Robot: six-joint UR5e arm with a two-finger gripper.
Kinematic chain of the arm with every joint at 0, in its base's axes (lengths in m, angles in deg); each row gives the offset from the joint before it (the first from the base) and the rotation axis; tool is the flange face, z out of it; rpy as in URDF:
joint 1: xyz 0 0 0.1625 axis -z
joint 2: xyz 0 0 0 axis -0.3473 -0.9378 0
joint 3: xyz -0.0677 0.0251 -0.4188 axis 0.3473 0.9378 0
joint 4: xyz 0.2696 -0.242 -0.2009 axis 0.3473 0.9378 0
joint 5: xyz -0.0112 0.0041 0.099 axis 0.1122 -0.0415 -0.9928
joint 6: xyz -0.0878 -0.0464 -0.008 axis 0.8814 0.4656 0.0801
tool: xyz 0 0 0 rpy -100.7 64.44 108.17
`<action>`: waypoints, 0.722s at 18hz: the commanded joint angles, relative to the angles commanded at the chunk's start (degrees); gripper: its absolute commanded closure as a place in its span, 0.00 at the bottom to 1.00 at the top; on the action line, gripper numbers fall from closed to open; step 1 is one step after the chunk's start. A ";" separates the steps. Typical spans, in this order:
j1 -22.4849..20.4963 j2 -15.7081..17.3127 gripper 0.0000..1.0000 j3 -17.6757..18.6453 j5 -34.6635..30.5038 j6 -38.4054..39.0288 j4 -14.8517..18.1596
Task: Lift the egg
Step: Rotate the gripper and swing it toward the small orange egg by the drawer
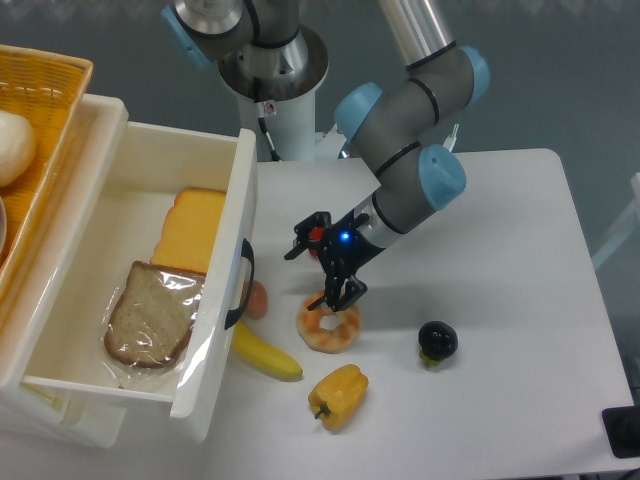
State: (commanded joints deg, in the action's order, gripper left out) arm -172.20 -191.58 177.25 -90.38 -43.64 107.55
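Your arm is reaching down from the top of the view, elbow bent over the middle of the tabletop, wrist angling down and to the left. Your gripper (pixel 317 268) is hanging low over the tabletop's centre with its two fingers spread apart, gripping nothing. A blue light is glowing on the wrist.

**Bright, even light with soft shadows**

You get a bright, evenly lit scene, apparently lit from overhead. The white table (pixel 500 230) at right of the frame reads clean without blown-out glare. Shadows are soft and short: a faint one under the arm at centre, another beneath the white drawer (pixel 215 400) at lower left. A blue indicator glows on the gripper (pixel 312 268). Focus is fairly sharp throughout, slightly soft on small things; no obvious edge distortion.
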 joint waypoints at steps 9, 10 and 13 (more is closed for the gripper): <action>2.11 -2.55 0.00 1.58 -0.09 -0.96 -0.70; 2.20 -2.64 0.00 1.41 -0.09 -1.58 -0.70; 2.90 -2.99 0.00 1.58 -0.09 -3.68 -0.62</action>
State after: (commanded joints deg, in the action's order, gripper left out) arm -169.30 -194.57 178.83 -90.47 -47.32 106.94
